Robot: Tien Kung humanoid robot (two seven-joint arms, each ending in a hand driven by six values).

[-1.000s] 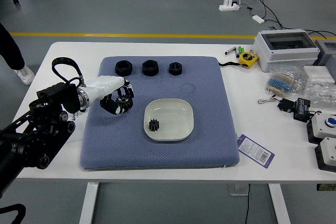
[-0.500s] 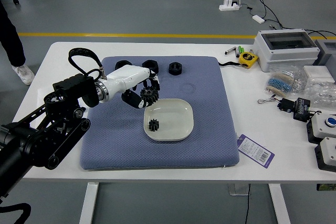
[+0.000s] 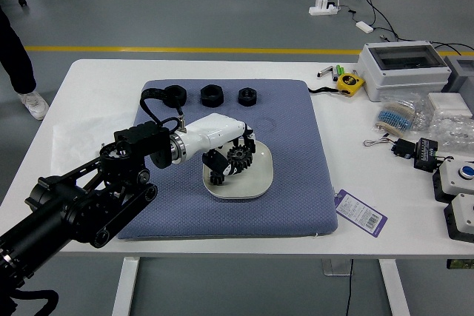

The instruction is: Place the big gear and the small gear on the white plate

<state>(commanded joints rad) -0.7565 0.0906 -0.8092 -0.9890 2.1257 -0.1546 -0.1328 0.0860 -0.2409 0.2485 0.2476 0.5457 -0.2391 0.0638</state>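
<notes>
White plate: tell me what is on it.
The small gear sits near the left edge of the white plate. The left hand holds the big gear over the plate; contact cannot be told. Hand and gear hide the plate's far left part.

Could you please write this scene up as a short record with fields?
Left hand: gripping the big gear
Big gear: held over the plate; whether it touches is unclear
Small gear: on the plate, toward its left side
Plate: white, on the blue-gray mat
Far part of mat: three black round pieces in a row
Right of mat: purple-edged tag; yellow tape measure farther back
Right hand: not in view
</notes>
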